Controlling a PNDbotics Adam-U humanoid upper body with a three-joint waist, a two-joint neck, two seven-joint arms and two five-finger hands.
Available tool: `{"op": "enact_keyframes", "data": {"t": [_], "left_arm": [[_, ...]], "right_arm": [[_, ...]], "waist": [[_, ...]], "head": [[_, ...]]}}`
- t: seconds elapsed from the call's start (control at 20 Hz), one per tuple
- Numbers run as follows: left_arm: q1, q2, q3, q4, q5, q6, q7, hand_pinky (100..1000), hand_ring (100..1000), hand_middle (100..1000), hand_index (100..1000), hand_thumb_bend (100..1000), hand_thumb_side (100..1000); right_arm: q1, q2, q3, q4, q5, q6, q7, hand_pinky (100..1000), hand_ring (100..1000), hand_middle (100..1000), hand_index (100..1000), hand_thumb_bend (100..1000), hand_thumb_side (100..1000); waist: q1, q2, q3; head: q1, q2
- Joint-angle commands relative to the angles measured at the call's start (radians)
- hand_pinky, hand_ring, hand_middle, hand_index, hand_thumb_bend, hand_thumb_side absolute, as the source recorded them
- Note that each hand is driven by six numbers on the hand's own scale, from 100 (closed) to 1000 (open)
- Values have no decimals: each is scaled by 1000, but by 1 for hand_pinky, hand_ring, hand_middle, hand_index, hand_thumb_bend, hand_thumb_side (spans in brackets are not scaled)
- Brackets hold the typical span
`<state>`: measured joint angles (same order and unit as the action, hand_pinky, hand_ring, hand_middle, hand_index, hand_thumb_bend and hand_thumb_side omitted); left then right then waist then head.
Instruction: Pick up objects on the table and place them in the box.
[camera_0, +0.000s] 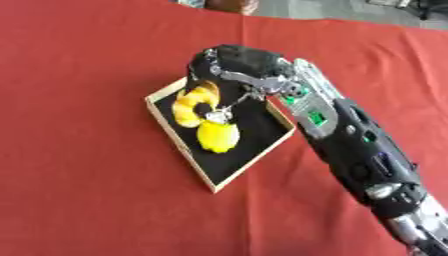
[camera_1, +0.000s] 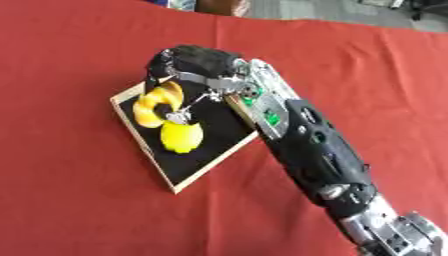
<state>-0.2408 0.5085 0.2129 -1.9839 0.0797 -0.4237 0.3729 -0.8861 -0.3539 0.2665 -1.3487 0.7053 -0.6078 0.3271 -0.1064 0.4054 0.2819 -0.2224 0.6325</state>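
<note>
Box (camera_0: 179, 145), black-lined with a wooden rim, sits on your red cloth (camera_0: 79, 150); inside lie a croissant (camera_0: 194, 103) and, touching it, a yellow fruit (camera_0: 217, 136). Your right hand (camera_0: 236, 62) curls round the croissant's upper end.

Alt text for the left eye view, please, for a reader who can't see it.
The robot's right hand reaches from the lower right over a shallow wooden-rimmed box with a black floor, fingers curled around a golden croissant-shaped object. A yellow lemon-like object lies inside the box just below it. The box sits askew on a red tablecloth; no left hand shows.
</note>
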Motion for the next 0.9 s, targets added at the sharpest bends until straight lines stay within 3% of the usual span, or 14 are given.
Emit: {"op": "enact_keyframes", "data": {"t": [0.05, 0.2, 0.3, 0.4, 0.5, 0.55, 0.75, 0.9], "left_arm": [[-2, 12, 5, -16, 1, 3, -2, 827, 698, 843, 874, 100, 672], [-2, 10, 5, -16, 2, 3, -2, 827, 698, 843, 874, 100, 673], [-1, 9, 5, -16, 3, 4, -3, 827, 697, 843, 874, 100, 675], [0, 8, 5, -16, 3, 5, -4, 828, 697, 843, 874, 100, 676], [0, 7, 5, -16, 3, 6, -5, 828, 696, 843, 874, 100, 676], [0, 7, 5, -16, 3, 7, -5, 828, 696, 843, 874, 100, 677], [1, 7, 5, -16, 4, 7, -5, 828, 696, 843, 875, 100, 676], [1, 7, 5, -16, 4, 8, -5, 828, 696, 843, 875, 100, 675]], "right_arm": [[-5, -11, -7, -4, 12, 0, -4, 798, 723, 521, 603, 100, 199], [0, -12, -1, -2, 11, -10, 14, 813, 754, 585, 660, 100, 205], [4, -13, -1, -3, 15, -20, 39, 822, 796, 665, 747, 100, 216], [6, -16, -3, -8, 28, -39, 68, 885, 907, 800, 893, 100, 186], [8, -19, -15, -20, 46, -62, 84, 944, 988, 867, 943, 100, 137], [9, -20, -23, -28, 50, -70, 83, 956, 1000, 878, 946, 100, 244], [6, -33, -57, -76, 43, -85, 56, 970, 1000, 909, 959, 100, 480], [0, -45, -76, -113, 10, -93, 48, 976, 1000, 921, 963, 100, 531]], "waist": [[11, -19, 0], [11, -18, 1], [11, -18, 2], [10, -18, 2], [9, -18, 3], [9, -18, 2], [7, -18, 1], [7, -19, -1]], "head": [[-1, -9], [-2, -13], [-2, -14], [-1, -14], [1, -14], [2, -13], [5, -12], [8, -14]]}}
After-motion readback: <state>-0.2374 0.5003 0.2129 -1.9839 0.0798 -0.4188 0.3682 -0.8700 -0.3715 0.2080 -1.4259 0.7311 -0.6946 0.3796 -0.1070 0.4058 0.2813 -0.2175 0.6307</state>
